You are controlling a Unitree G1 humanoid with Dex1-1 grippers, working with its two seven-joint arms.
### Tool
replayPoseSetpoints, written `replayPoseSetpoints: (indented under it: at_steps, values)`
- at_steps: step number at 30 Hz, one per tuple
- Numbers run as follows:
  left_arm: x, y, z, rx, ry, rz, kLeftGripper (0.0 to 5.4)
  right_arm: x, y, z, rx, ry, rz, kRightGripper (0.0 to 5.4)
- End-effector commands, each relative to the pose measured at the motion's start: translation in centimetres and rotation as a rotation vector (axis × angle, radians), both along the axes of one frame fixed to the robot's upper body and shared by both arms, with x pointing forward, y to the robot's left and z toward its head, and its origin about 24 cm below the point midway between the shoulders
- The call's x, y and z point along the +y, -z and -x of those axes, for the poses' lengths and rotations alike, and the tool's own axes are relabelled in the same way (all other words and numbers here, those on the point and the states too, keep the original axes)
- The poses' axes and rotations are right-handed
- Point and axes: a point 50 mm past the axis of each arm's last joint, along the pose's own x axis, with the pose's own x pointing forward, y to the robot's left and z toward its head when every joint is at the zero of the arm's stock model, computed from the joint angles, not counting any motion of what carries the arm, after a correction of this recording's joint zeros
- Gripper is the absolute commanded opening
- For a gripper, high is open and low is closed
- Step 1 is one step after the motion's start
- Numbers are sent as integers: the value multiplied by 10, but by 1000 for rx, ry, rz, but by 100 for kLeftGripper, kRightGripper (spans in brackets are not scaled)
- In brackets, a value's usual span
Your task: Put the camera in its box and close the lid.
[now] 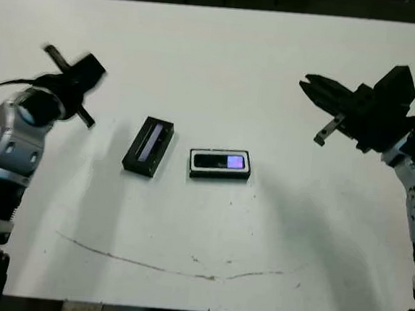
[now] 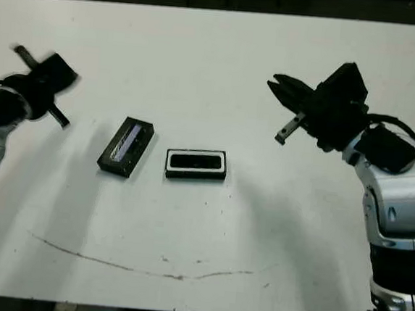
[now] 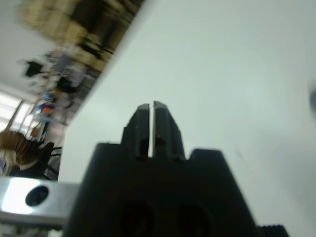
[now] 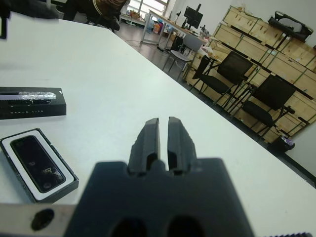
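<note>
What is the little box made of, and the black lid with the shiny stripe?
The box looks like stiff card or plastic: matte black walls, white lining around the camera lying inside. The lid seems similar, matte black with a glossy strip that catches light. Card or plastic, I cannot tell.

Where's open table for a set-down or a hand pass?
Free: the far half beyond the lid and box, the strip between box and right gripper, and the near edge past the brown smear. Tight: the narrow gap between lid and box, camera inside.
</note>
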Motion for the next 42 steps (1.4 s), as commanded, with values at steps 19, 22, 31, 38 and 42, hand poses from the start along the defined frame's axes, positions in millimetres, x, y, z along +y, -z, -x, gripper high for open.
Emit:
replayPoseSetpoints:
  at_steps: [19, 22, 31, 38, 42]
  values:
    - [-49, 35, 82, 288, 207, 180, 170, -1, 18, 3, 81, 19, -3, 0]
    - [-53, 40, 81, 306, 221, 156, 223, 0, 17, 4, 83, 20, -4, 0]
    - [-61, 49, 77, 368, 222, 186, 387, -1, 18, 4, 94, 10, -18, 0]
    - [-62, 57, 72, 418, 175, 177, 511, 0, 19, 4, 96, 1, -20, 0]
    - [-62, 61, 71, 468, 160, 236, 538, 1, 19, 4, 102, 3, -15, 0]
